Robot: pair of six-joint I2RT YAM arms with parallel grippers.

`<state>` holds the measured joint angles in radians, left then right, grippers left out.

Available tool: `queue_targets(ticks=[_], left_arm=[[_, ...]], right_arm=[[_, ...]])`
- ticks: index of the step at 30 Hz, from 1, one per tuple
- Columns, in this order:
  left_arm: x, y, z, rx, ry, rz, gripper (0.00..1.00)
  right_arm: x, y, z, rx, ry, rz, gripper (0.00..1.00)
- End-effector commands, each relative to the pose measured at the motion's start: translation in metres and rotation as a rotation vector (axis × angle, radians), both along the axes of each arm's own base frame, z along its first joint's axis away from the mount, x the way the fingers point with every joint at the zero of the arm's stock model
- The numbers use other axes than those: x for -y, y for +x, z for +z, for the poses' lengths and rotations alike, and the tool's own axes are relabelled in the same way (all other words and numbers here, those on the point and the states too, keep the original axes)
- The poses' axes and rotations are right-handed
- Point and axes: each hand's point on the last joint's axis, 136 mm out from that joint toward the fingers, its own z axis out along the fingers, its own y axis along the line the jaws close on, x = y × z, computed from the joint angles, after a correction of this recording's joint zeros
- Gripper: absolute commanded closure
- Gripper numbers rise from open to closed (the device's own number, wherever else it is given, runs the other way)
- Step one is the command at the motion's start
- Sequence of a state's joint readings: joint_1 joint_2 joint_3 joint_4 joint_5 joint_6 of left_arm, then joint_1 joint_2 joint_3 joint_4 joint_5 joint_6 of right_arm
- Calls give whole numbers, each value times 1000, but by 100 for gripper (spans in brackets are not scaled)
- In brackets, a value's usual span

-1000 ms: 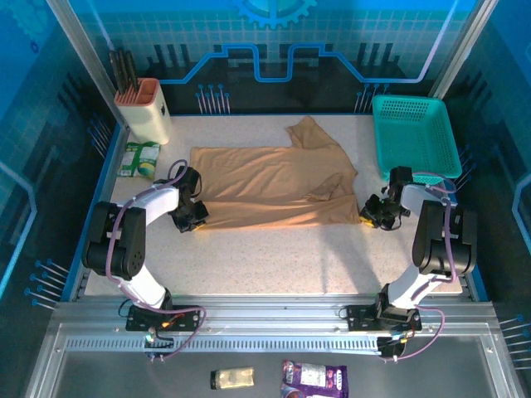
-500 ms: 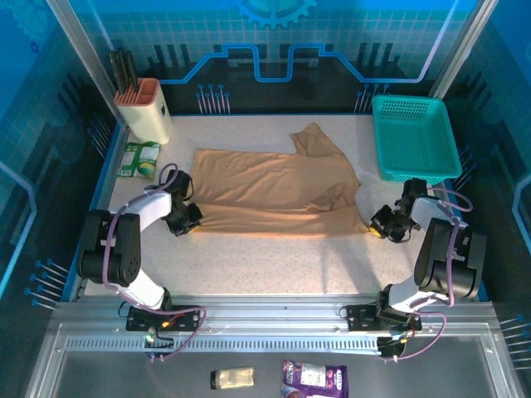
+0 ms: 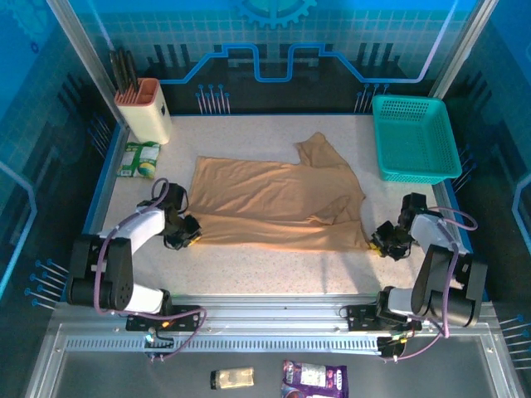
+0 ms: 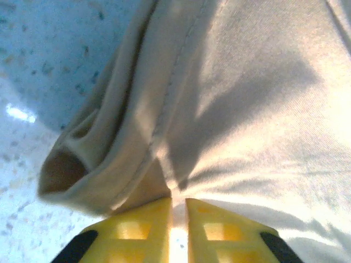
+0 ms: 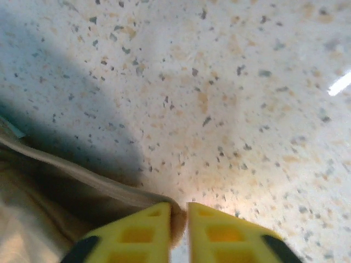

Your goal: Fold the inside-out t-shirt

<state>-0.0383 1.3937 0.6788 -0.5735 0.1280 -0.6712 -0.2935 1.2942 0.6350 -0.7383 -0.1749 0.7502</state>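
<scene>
Pinching t-shirt lower corners: left end effector, right end effector. Best lifted together, evenly, hem taut.

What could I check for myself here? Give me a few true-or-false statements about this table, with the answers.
1. The t-shirt lies spread on the table. True.
2. The t-shirt sits inside the teal basket. False: it lies on the table beside the basket.
3. The left gripper pinches the t-shirt's edge. True.
4. The right gripper hangs wide open above the t-shirt. False: it is closed on a corner of it.
5. The knife block stands at the far left corner. True.
</scene>
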Motion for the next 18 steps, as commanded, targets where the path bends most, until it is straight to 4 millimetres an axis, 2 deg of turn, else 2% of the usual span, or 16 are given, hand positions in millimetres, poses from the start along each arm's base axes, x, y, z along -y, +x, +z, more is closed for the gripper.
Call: queue_targets(ticks=[1,4,6,8,11,13,18], left_arm=[[4,-1,21,10,-34,19,81],[4,14,43,74,-33,8,81],[3,26,54,105,-21,-6,81],[3,35,56,110,-16,-26,83],[7,42,46,72,-29,-60,88],[7,42,35,40,-29,-68,89],[-4,25,8,-31,31,-58,89]], right_arm=[[0,2,23,12,-50,17,72],[-15,20,41,81,-33,92,68],[-36,34,52,137,15,176,68],[-56,46,58,180,58,250,68],[-84,58,58,228,122,341,68],[-94,59,53,231,143,370,68],[-84,47,28,171,103,377,68]])
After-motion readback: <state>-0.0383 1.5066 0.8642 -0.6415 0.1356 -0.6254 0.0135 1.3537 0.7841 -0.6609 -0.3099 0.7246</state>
